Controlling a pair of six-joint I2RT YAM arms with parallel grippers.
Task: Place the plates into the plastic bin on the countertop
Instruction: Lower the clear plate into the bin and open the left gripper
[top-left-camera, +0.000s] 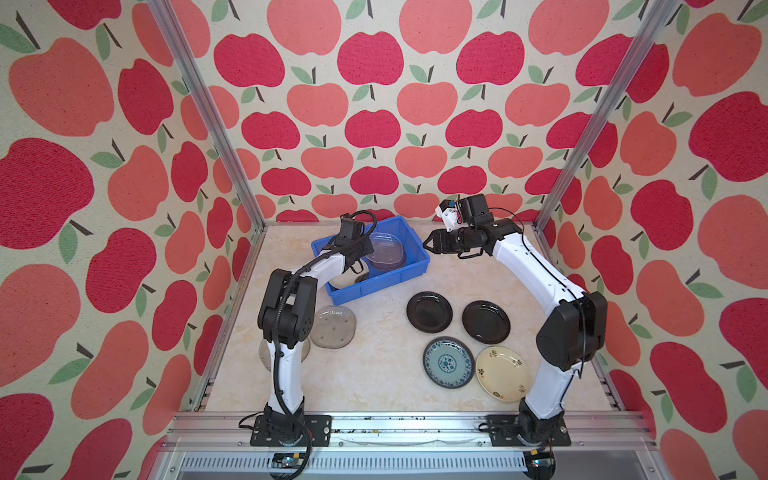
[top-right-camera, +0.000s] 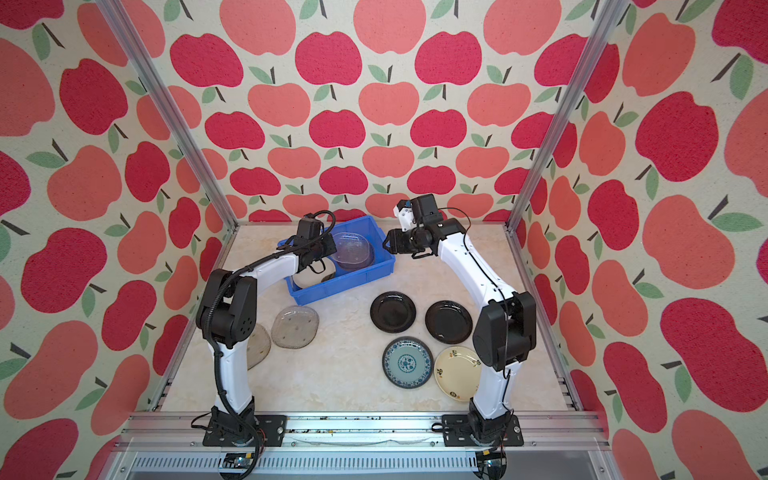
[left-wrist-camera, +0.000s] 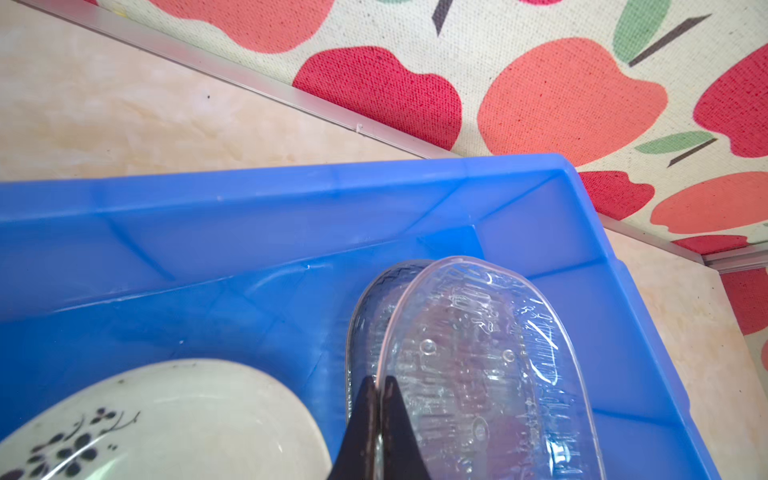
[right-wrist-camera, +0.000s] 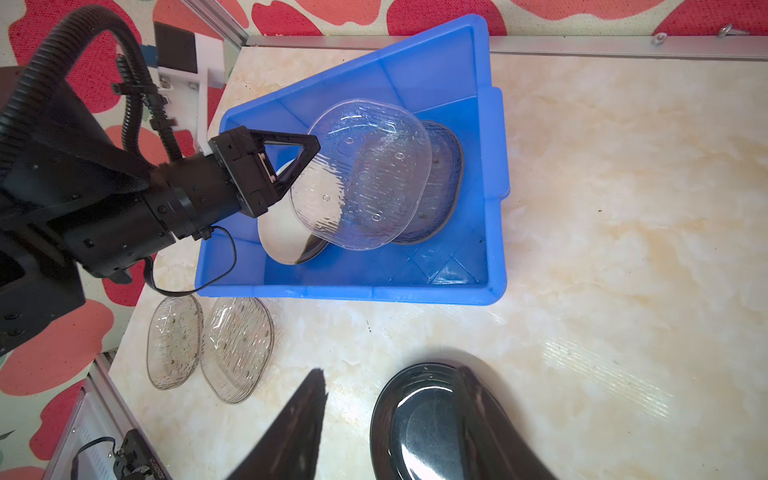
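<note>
Pinches a clear glass plate (right-wrist-camera: 365, 174) by its rim in the left tool (right-wrist-camera: 309, 151), tilted over the blue plastic bin (right-wrist-camera: 494, 187), above a smoky glass plate (right-wrist-camera: 446, 174) and a cream floral plate (left-wrist-camera: 166, 415) lying inside. Shows the right tool (top-left-camera: 430, 243) half spread, empty, just beside the bin. Advise: lower until level and resting on the smoky plate, then part the jaws; avoid dropping glass on glass. Finds black plates (top-left-camera: 429, 311) outstanding on the tabletop (top-left-camera: 374, 386).

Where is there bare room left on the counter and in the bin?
Bare: the countertop's middle, between the glass plates and the round plates; also the blue bin's front right corner. Crowded: the rest of the bin.
</note>
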